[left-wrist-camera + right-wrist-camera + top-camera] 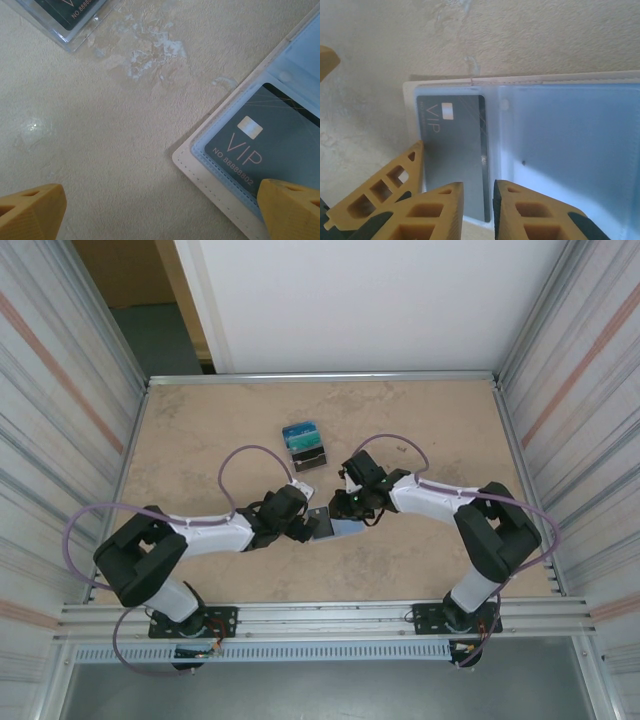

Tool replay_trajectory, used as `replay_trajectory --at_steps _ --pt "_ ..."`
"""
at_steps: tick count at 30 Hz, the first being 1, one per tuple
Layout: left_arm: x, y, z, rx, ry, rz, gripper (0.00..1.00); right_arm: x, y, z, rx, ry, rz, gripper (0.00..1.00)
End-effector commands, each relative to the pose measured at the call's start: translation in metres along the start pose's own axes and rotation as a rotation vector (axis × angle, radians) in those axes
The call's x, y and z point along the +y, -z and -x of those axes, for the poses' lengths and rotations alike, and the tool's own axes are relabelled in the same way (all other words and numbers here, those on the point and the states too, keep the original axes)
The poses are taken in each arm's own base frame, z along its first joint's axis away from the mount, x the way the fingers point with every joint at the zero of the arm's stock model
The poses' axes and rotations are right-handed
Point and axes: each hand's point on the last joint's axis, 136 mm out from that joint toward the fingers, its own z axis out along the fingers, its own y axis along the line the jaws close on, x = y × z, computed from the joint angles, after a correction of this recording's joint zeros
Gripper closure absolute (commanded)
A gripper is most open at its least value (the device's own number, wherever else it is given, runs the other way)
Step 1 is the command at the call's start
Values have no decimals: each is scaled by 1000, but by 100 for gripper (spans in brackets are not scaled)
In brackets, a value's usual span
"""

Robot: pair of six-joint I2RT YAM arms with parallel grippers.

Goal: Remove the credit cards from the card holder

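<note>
The left gripper [160, 210] has its fingers spread wide, low over the table [100, 150], at the left corner of the card holder [560, 140]. The card holder lies open in the middle, near the arms, with a dark card [452, 150] tucked inside. The right gripper [478, 207] has its fingers almost together at that card's edge. I cannot tell if they pinch it. The other cards [304, 445] lie farther back in a clear plastic holder.
</note>
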Motion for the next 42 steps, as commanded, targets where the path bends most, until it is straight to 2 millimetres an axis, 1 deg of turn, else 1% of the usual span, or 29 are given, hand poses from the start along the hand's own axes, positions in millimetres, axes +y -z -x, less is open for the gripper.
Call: replay_trajectory --at_steps 1,6,10,14,28,33,38,42 --pt "-1 -2 7 -6 6 10 1 5 -9 -8 39 -16 37 78" --pt "2 -5 0 20 -9 33 1 3 -15 -10 60 -25 39 79" --pt "3 -5 -5 35 -16 40 1 -3 -20 -13 79 -47 31 80" --pt "4 -5 -9 45 -16 40 1 -6 -22 -12 82 -58 28 80" --pt "1 -3 -9 48 -37 41 1 -11 -29 -17 102 -93 46 80" --pt "0 -1 -9 54 -42 41 1 -8 -30 -17 106 -124 110 80" --pt "-1 0 -12 63 -46 43 1 3 -22 -13 93 -147 237 80" --pt "-1 0 -14 71 -48 42 1 7 -15 -11 77 -147 296 82"
